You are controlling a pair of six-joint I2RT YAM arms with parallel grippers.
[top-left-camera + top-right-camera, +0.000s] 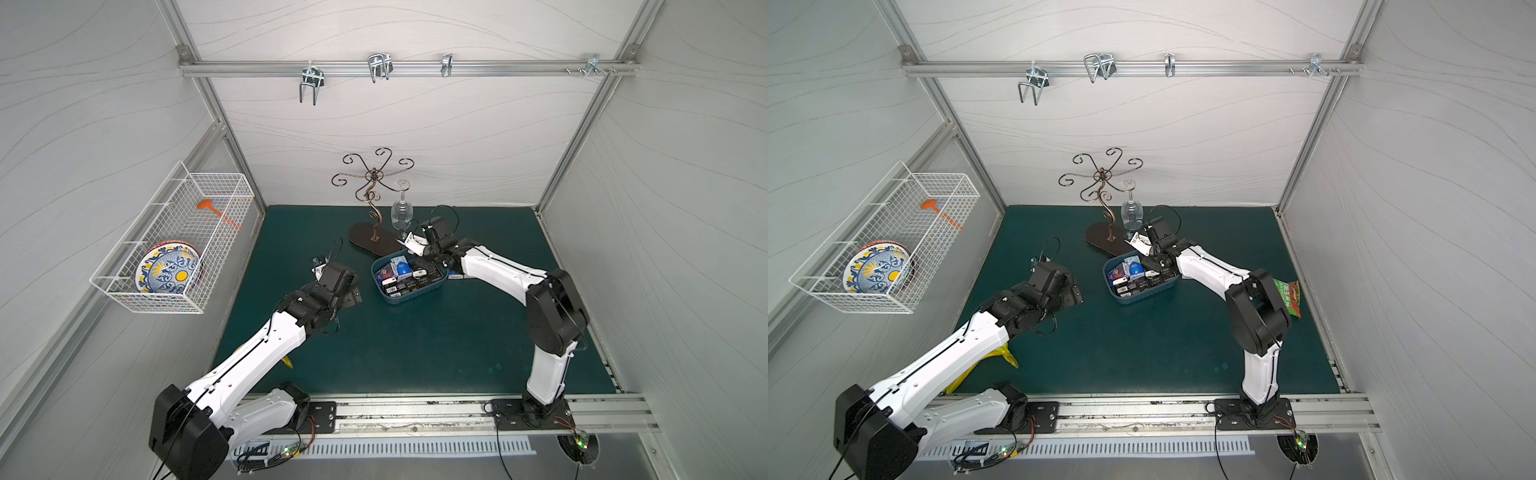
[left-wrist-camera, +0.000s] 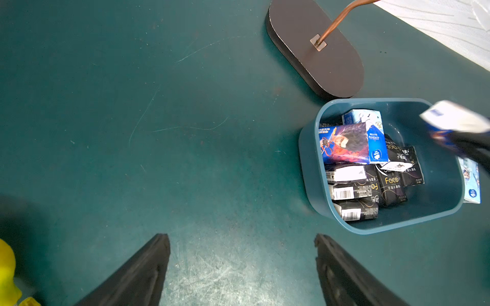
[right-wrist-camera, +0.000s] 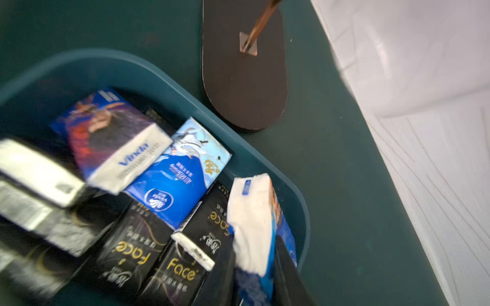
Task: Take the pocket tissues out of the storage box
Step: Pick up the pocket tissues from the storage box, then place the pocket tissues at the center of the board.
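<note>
The blue storage box (image 1: 390, 300) (image 1: 1121, 298) sits mid-table, with several pocket tissues (image 1: 401, 268) (image 2: 344, 144) (image 3: 175, 185) lying in it, black ones and blue-white ones. My right gripper (image 3: 253, 238) (image 1: 412, 246) hangs over the box's far end, shut on a blue-white tissue pack (image 3: 252, 212) (image 2: 450, 119) that it holds just above the rim (image 3: 185, 90). A light blue pack (image 2: 473, 182) lies on the mat just outside the box. My left gripper (image 2: 241, 238) (image 1: 352, 296) hovers over bare mat to the left of the box, open with nothing in it.
A dark oval stand base (image 1: 374, 243) with a curled metal rack and a hanging wine glass (image 1: 402, 214) stands right behind the box. On the left wall is a white wire basket (image 1: 174, 241). A green-orange snack bag (image 1: 1289, 297) lies at right, a yellow object (image 1: 1007, 357) under the left arm.
</note>
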